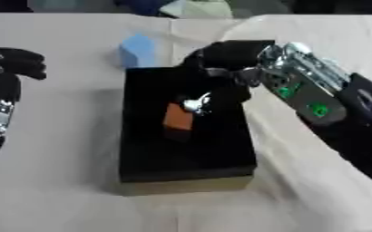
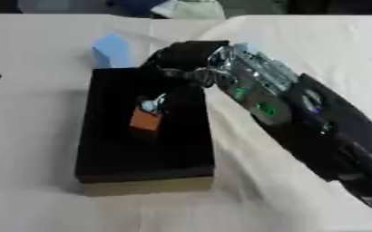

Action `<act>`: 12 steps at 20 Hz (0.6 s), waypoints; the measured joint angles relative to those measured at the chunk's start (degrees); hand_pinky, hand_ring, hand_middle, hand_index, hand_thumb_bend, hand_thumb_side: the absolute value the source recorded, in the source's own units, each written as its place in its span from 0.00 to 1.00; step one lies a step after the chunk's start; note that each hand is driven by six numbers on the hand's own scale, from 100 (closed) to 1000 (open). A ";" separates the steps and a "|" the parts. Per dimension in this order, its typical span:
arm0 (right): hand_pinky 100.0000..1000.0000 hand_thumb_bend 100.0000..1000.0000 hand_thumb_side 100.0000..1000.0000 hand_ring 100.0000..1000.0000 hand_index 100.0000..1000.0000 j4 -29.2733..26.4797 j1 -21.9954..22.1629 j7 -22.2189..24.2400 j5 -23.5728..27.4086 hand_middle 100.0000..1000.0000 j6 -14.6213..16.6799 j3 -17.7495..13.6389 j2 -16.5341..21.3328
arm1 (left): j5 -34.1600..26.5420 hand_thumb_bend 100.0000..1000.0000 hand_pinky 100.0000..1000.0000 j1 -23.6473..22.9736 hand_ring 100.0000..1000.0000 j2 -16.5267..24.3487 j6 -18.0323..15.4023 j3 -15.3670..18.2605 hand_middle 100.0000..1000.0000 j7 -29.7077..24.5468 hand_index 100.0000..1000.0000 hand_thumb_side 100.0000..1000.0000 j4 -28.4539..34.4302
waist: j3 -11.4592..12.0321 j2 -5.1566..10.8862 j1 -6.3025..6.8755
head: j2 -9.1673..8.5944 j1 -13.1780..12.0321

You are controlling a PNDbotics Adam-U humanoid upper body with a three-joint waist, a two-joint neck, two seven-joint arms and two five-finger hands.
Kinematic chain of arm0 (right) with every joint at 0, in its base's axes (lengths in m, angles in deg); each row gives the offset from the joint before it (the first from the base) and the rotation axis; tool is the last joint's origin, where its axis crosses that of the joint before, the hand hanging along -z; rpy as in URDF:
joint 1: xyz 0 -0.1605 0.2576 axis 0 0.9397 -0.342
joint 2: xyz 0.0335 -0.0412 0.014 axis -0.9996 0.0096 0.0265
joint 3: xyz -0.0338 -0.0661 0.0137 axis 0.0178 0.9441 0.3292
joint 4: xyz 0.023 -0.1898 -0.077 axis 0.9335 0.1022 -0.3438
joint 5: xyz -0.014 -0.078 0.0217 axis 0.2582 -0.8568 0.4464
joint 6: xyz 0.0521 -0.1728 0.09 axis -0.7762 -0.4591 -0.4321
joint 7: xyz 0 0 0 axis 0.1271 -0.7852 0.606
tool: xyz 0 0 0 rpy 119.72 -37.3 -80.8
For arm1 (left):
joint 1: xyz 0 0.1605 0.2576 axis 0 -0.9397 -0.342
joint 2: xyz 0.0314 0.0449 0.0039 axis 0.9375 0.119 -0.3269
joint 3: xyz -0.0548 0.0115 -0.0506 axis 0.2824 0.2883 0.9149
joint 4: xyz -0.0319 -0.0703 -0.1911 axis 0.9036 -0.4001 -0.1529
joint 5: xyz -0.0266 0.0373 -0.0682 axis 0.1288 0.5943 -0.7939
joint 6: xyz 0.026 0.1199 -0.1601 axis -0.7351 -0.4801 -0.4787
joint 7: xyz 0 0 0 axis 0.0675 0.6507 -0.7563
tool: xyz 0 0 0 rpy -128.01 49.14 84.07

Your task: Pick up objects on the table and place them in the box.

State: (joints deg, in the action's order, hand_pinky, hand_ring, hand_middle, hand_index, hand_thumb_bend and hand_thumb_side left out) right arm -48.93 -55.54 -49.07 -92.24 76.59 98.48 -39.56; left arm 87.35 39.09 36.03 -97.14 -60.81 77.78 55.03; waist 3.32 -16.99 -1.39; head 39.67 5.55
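The counter (image 1: 54, 181) carries a black box (image 1: 141, 154). Over the box's far end the right hand (image 1: 221, 86) pinches an orange block (image 1: 177, 118) above its interior. The left hand (image 1: 7, 72), fingers curled empty, sits left of the box. A blue block (image 1: 138, 50) lies just behind the box.

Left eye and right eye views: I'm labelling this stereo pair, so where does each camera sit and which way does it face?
Left eye view: in the head, looking down at the black box; right hand over it holds an orange block; left hand at the left edge.
Right eye view: beside it, same downward aim; right arm fills the right side.
Shared: box, block, blue object behind.
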 measured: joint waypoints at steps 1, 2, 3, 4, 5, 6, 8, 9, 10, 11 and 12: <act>0.86 0.00 0.96 0.84 0.94 -1.09 0.00 -0.71 0.22 0.73 -0.45 -1.12 0.12 | 0.38 0.00 0.73 0.86 0.62 0.89 0.13 -0.02 0.67 0.11 0.71 0.95 0.00 | -0.13 0.00 0.10 | 0.00 -0.12; 0.86 0.00 0.96 0.84 0.92 -2.21 0.00 -1.41 0.48 0.72 -0.93 -2.29 0.27 | 0.90 0.00 0.73 1.88 0.63 1.87 0.22 -0.02 0.67 0.19 0.72 0.94 0.00 | -0.17 0.00 0.22 | 0.00 -0.21; 0.86 0.00 0.97 0.83 0.92 -3.39 0.04 -2.15 0.71 0.71 -1.46 -3.51 0.40 | 1.52 0.00 0.73 3.08 0.63 2.96 0.26 -0.02 0.67 0.24 0.73 0.93 0.00 | -0.25 0.00 0.34 | 0.00 -0.33; 0.86 0.00 0.97 0.83 0.91 -4.59 0.14 -2.92 0.94 0.71 -2.07 -4.74 0.46 | 2.23 0.00 0.73 4.26 0.63 4.10 0.24 -0.02 0.67 0.26 0.73 0.93 0.00 | -0.49 0.00 0.43 | 0.00 -0.39; 0.86 0.00 0.97 0.83 0.91 -5.82 0.55 -3.73 1.11 0.71 -2.65 -6.11 0.73 | 3.06 0.00 0.73 5.63 0.63 5.33 0.24 -0.01 0.67 0.26 0.73 0.93 0.00 | -0.60 0.00 0.46 | -0.01 -0.41; 0.86 0.00 0.97 0.83 0.91 -6.81 0.89 -4.46 1.28 0.71 -3.00 -7.38 1.06 | 3.76 0.00 0.73 6.94 0.63 6.55 0.31 0.00 0.67 0.28 0.73 0.93 0.00 | -0.58 -0.02 0.44 | -0.04 -0.41; 0.85 0.00 0.98 0.82 0.90 -8.27 1.48 -5.68 1.58 0.69 -3.39 -9.58 1.43 | 5.28 0.00 0.74 9.24 0.67 9.00 0.71 -0.12 0.68 0.26 0.77 0.89 0.00 | -0.85 -0.12 0.41 | -0.21 -0.56; 0.85 0.00 0.97 0.82 0.90 -9.09 1.97 -6.28 1.57 0.68 -3.72 -10.67 1.43 | 6.11 0.00 0.74 10.50 0.68 10.26 0.67 -0.41 0.69 0.09 0.78 0.88 0.00 | -1.51 -0.13 0.49 | -0.24 -0.83; 0.85 0.00 0.97 0.81 0.90 -10.05 2.55 -6.95 1.50 0.68 -4.17 -11.86 1.46 | 6.91 0.04 0.75 11.78 0.71 11.44 0.46 -0.76 0.71 -0.27 0.80 0.86 0.00 | -2.20 -0.16 0.63 | -0.31 -1.10; 0.85 0.00 0.96 0.81 0.90 -11.05 3.13 -7.67 1.39 0.68 -4.77 -13.12 1.50 | 7.65 0.05 0.75 13.15 0.71 12.63 0.13 -1.20 0.71 -0.79 0.81 0.85 0.00 | -2.60 -0.24 0.83 | -0.39 -1.44; 0.85 0.00 0.96 0.81 0.90 -12.01 3.68 -8.39 1.24 0.67 -5.44 -14.37 1.50 | 8.45 0.11 0.77 14.46 0.74 13.91 -0.29 -1.69 0.73 -1.40 0.83 0.84 0.00 | -2.87 -0.37 0.93 | -0.42 -1.79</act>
State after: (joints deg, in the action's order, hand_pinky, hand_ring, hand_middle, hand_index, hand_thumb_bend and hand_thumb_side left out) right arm -60.94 -51.87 -57.46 -91.00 71.15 84.11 -38.06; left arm 95.80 53.55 49.94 -97.44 -62.50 76.38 55.02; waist 0.45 -17.36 -0.46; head 39.25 3.76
